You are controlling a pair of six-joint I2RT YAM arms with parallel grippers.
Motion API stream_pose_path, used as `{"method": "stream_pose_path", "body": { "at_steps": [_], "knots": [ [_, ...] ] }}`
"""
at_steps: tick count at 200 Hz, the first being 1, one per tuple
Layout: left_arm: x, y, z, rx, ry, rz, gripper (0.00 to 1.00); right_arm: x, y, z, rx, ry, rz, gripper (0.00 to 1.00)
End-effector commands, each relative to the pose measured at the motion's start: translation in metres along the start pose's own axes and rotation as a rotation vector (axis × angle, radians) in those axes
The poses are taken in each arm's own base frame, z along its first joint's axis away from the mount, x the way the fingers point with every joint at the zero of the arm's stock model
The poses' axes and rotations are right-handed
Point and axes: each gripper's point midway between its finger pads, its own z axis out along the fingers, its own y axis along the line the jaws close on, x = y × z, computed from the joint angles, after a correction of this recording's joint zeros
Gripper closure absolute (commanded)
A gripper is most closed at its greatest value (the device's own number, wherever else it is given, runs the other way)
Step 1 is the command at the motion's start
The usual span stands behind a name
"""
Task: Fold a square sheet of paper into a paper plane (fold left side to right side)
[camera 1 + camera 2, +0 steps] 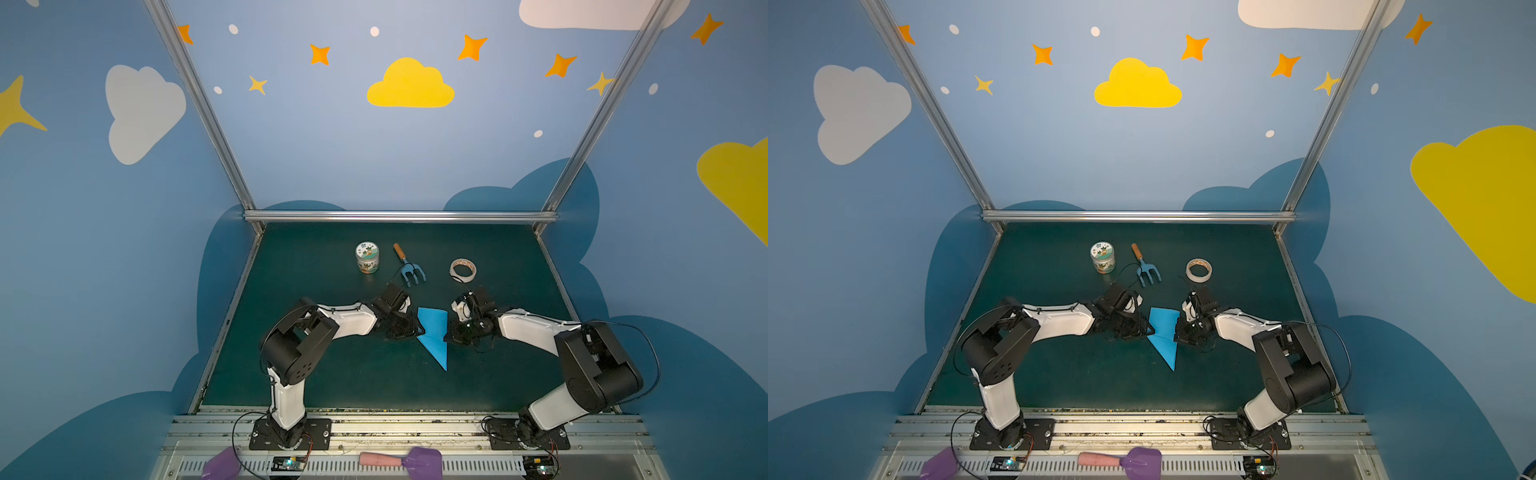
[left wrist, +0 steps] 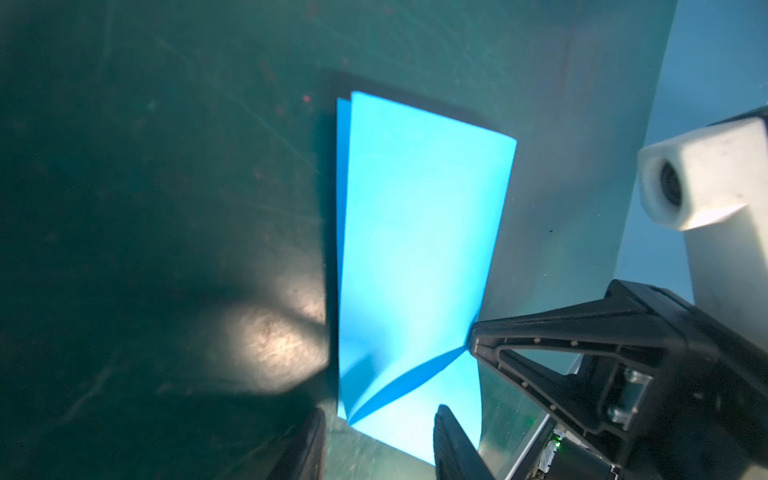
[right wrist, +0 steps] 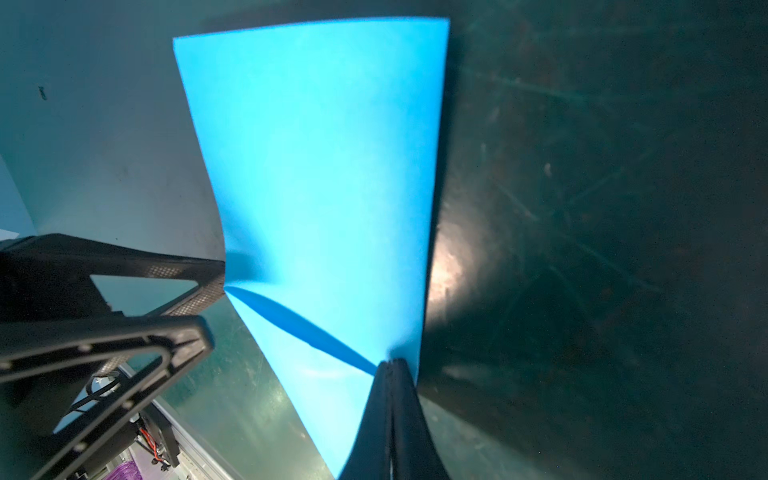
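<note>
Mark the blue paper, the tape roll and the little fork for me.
blue paper (image 1: 434, 332): a top view, middle of the folded sheet.
tape roll (image 1: 462, 261): a top view, far rim.
fork (image 1: 408, 271): a top view, blue head.

Booth notes: sky-blue painted walls (image 1: 332, 145), dark green scuffed tabletop mat (image 1: 374, 386).
Big yellow cloud decal (image 1: 410, 85) mid back wall; orange four-point stars (image 1: 472, 47) either side of it, pale grey cloud decal (image 1: 141, 112) to its left, silver aluminium rail (image 1: 399, 216) below it.

In a top view the folded blue paper (image 1: 1165, 334) lies between the left gripper (image 1: 1150, 331) and the right gripper (image 1: 1178, 331), each seemingly touching an edge; beyond both grippers sit a jar (image 1: 1102, 257), a fork (image 1: 1148, 272) and a tape roll (image 1: 1199, 270)
</note>
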Motion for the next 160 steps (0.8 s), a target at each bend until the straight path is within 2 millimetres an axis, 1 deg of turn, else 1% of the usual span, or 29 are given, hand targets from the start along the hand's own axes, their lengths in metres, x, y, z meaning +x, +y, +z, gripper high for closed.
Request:
{"method": "stream_pose_path", "body": {
  "at_steps": [1,41,106,144,160],
  "knots": [
    [-0.004,-0.004,0.002,0.018,-0.001,0.002,0.58,0.010,-0.019,0.008,0.059,0.027,0.011,1.00],
    [-0.006,-0.013,-0.002,0.062,-0.021,0.020,0.60,0.010,-0.019,0.008,0.060,0.027,0.011,1.00],
    [-0.004,-0.020,-0.003,0.114,-0.026,0.020,0.61,0.010,-0.020,0.008,0.063,0.027,0.012,1.00],
    [0.001,-0.011,0.000,0.092,-0.016,0.016,0.61,0.010,-0.020,0.007,0.065,0.026,0.011,1.00],
    [0.002,-0.007,0.001,0.082,-0.014,0.017,0.65,0.009,-0.020,0.006,0.063,0.023,0.010,1.00]
  ]
}}
